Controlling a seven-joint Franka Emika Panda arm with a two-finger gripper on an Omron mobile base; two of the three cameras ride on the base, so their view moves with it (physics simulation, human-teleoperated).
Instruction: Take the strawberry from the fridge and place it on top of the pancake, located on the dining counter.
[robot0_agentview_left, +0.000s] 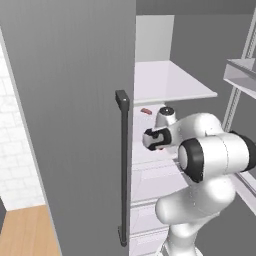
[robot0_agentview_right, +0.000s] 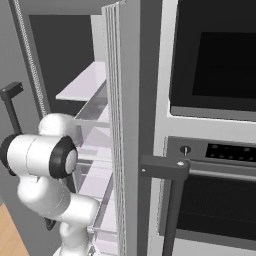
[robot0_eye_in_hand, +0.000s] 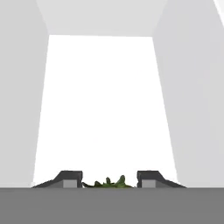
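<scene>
"Hand view, item one: what is listed at the bottom centre?"

"One gripper (robot0_eye_in_hand: 109, 179), its two dark tips clenched on the strawberry (robot0_eye_in_hand: 107, 183). Only the berry's green leafy top shows between them. Behind it: one white shelf (robot0_eye_in_hand: 100, 109) with pale walls on either side, inside the fridge (robot0_agentview_left: 65, 100)."

"Does the berry rest on the shelf?"

"Cannot tell; its underside is hidden."

"Left base view, further items?"

"One grey fridge door filling the left half, with a long dark handle (robot0_agentview_left: 123, 170) at centre. One white arm (robot0_agentview_left: 215, 155), lower right, reaching into the open compartment. One small dark red piece (robot0_agentview_left: 146, 111) on a shelf just above the arm's wrist."

"Right base view?"

"One dark oven (robot0_agentview_right: 215, 50), right half of the frame, beside the fridge."
</scene>
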